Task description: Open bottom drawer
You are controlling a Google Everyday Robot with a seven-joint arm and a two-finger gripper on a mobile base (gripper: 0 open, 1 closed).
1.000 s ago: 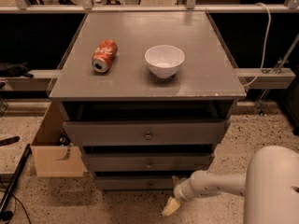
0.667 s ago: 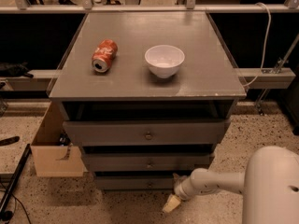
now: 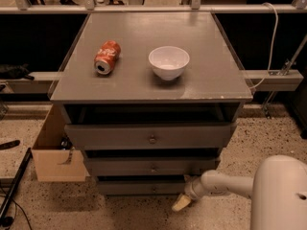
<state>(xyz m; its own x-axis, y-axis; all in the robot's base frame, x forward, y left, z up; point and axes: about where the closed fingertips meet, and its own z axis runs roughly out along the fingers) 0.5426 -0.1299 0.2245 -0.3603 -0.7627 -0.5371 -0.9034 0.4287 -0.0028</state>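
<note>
**Bottom drawer not yet open**

My end effector (image 3: pixel 182 202) hangs low, just beside the right end of the bottom drawer (image 3: pixel 139 187), the lowest of the three grey fronts. The gripper is open and has hold of nothing. The front sits back under the middle drawer (image 3: pixel 151 167), so I judge the pull has not begun. Moving in to the front's centre, taking a hold and drawing it out all remain.
</note>
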